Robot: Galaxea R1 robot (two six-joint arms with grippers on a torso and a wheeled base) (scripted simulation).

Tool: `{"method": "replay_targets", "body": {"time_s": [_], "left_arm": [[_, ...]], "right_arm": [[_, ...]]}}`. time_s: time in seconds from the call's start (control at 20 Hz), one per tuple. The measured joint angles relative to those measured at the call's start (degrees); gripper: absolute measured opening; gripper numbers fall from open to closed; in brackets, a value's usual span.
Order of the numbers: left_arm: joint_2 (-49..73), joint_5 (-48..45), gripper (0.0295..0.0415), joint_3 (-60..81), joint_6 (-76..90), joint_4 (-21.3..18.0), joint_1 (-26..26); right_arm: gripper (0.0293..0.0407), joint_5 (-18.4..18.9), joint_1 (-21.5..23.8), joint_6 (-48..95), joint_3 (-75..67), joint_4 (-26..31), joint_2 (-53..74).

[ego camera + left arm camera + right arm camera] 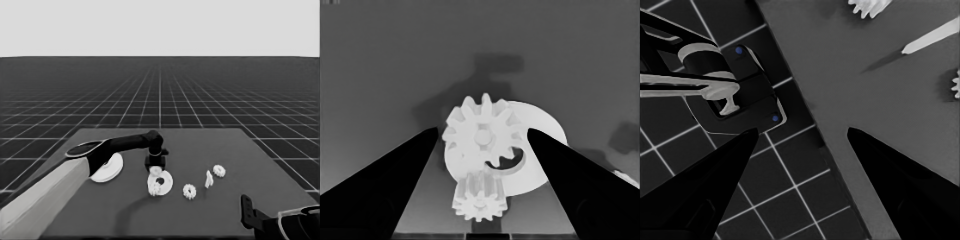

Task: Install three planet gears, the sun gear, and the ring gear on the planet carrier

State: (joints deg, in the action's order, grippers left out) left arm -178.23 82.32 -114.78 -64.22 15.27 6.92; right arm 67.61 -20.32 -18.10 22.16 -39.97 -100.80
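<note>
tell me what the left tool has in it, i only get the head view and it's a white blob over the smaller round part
Observer: The left wrist view shows the left tool open, with a toothed gear between its fingers, above the smaller round part.
Operator: anything on that part already
Observer: A second gear sits at its rim, beside the hole. I cannot tell whether it is seated.
Operator: and the right tool
Observer: The right wrist view shows the right tool open and holding nothing, parked over a corner of the table.
</note>
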Motion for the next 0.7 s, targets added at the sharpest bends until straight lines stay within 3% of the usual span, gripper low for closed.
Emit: {"method": "replay_targets", "body": {"time_s": [0.15,0.5,0.55,0.6,0.7], "left_arm": [[2.15,3.61,0.0385,6.46,-3.54,-5.44,-6.46],[2.29,4.23,0.0385,7.01,-3.85,-7.06,-8.14],[17.5,-15.01,0.0408,33.48,23.71,-3.19,-12.61],[39.68,-26.82,0.0414,57.01,48.34,-0.86,-18.37],[65.27,-37.74,0.0392,79.02,71.87,1.35,-23.78]], "right_arm": [[0.0385,0.0,0.0,0.0,0.0,0.0,0.0],[0.0385,0.0,0.0,0.0,0.0,0.0,0.0],[0.0385,0.0,0.0,0.0,0.0,0.0,0.0],[0.0385,0.0,0.0,0.0,0.0,0.0,0.0],[0.0385,0.0,0.0,0.0,0.0,0.0,0.0]]}}
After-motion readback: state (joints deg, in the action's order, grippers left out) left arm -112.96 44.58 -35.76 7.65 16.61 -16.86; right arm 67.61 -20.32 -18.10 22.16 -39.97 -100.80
